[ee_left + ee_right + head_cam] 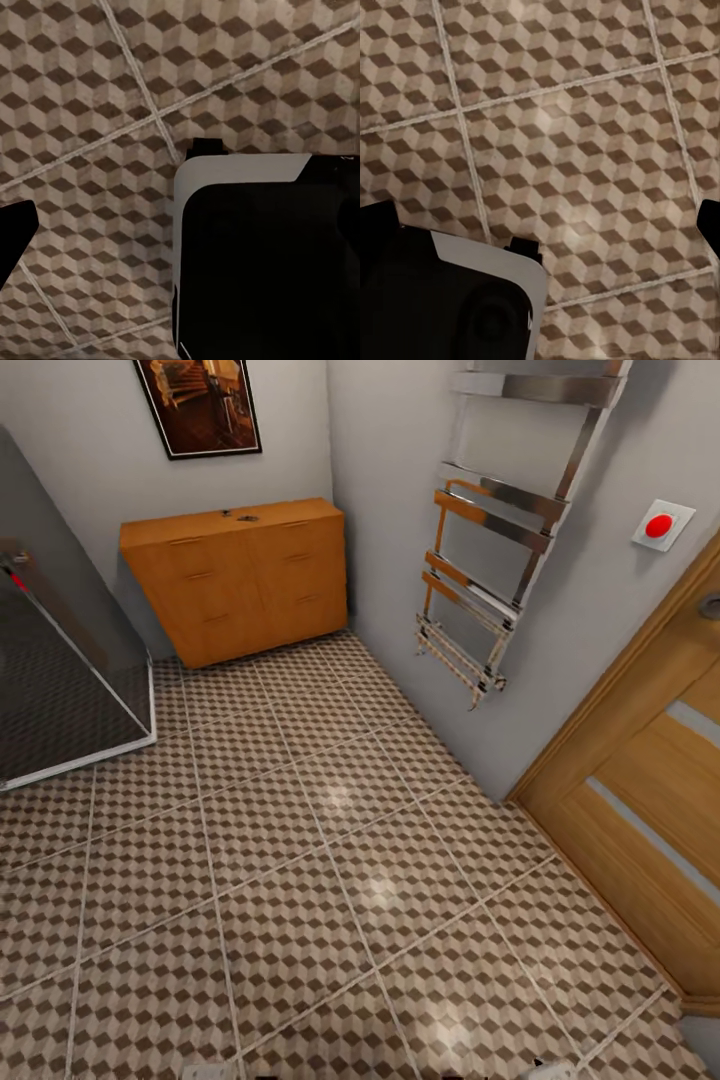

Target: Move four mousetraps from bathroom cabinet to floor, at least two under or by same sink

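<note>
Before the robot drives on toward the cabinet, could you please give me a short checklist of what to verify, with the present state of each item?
1. Cabinet in sight in the head view, against the far wall: ok.
2. Something on the cabinet top: small dark items lie there, too small to identify as mousetraps: cannot tell.
3. Bathroom floor between the robot and the cabinet free of obstacles: ok.
4. Side clearance: shower enclosure on the left, towel rail on the right wall, open lane between: ok.
5. Grippers empty and open: ok.
6. Bathroom sink located: not ok.
</note>
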